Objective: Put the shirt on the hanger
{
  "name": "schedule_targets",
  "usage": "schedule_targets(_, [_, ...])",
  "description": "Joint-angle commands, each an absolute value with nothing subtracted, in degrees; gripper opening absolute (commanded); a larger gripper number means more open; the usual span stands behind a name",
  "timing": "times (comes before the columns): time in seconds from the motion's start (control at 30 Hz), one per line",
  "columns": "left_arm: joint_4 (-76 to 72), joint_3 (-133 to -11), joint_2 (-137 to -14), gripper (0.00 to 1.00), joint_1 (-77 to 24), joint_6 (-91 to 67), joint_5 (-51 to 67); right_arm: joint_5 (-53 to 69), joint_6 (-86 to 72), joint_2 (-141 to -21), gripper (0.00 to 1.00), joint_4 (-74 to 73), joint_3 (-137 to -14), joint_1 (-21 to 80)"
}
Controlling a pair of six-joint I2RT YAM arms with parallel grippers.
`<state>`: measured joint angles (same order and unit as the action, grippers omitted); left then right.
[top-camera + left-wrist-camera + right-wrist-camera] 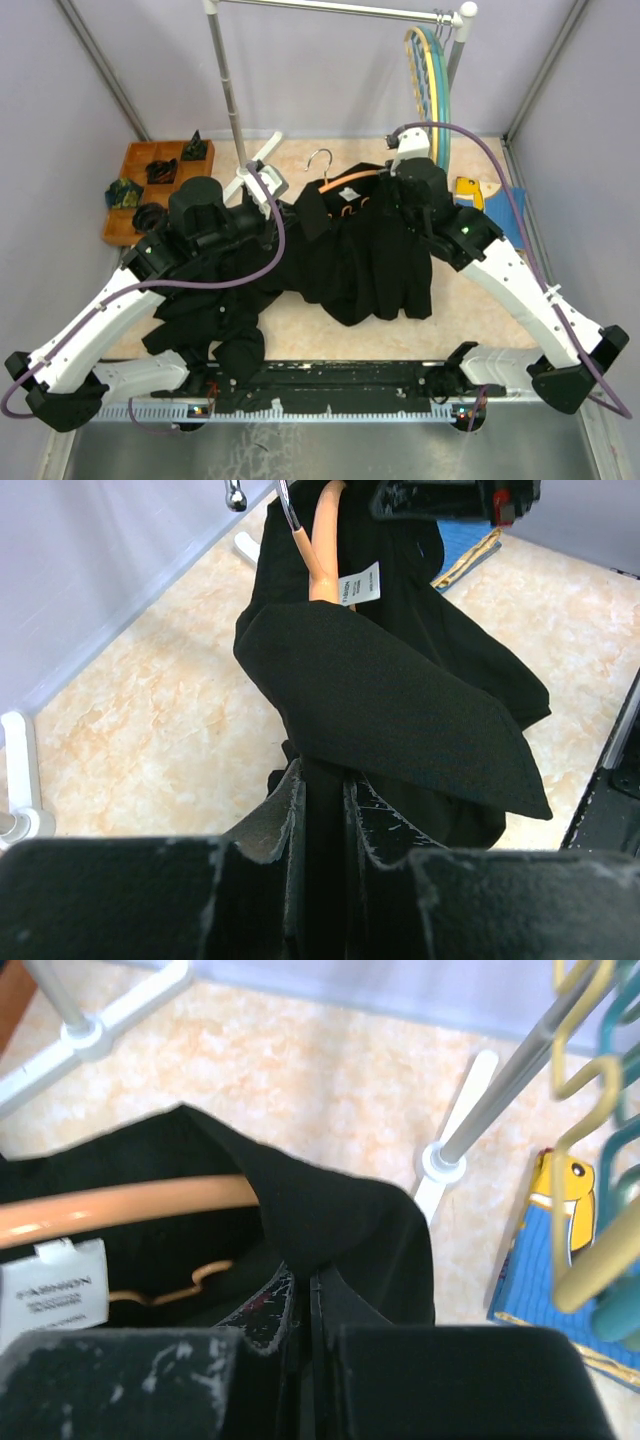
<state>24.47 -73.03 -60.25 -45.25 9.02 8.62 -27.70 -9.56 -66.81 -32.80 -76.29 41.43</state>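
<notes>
The black shirt (365, 265) is spread across the middle of the table, its collar end lifted between both grippers. The orange hanger (347, 181) lies inside the collar, its metal hook (320, 160) sticking out behind. My left gripper (325, 795) is shut on a fold of the shirt (400, 700), and the hanger's neck (318, 555) and a white label (362, 583) show beyond it. My right gripper (315, 1285) is shut on the shirt's collar edge (330, 1210), just over the hanger's arm (130, 1210). From above, the left gripper (278, 222) and right gripper (400, 190) flank the collar.
A clothes rack pole (228, 85) and its white feet (262, 165) stand behind the shirt. Yellow and teal hangers (430, 70) hang at the back right above a blue-and-yellow garment (490, 195). A wooden tray (150, 185) is back left. More black clothes (215, 320) lie near the left arm.
</notes>
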Motion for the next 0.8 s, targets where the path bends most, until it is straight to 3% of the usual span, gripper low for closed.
schedule_targets(0.0, [22.97,-75.11,-58.93,0.00,-45.26,9.79,10.26,-31.06,-5.37,-65.72,0.00,-31.54,-85.45,40.30])
schedule_targets(0.23, [26.26,-75.51,-59.62,0.00,-45.26,11.39,10.79,-29.23,-1.30,-69.49,0.00,-34.81,-96.44,38.31])
schedule_targets(0.47, [25.34,-74.99,-58.98,0.00,-45.26,10.47,5.99,-19.50,-0.32,-68.62,0.00,-37.44,-98.76,38.33])
schedule_targets(0.7, [19.97,-75.12,-57.20,0.00,-45.26,8.89,3.21,3.52,-0.52,-66.97,0.00,-46.46,-93.87,38.41])
schedule_targets(0.77, [18.73,-75.08,-56.90,0.00,-45.26,8.81,3.05,10.22,-0.13,-65.84,0.07,-47.50,-93.21,38.51])
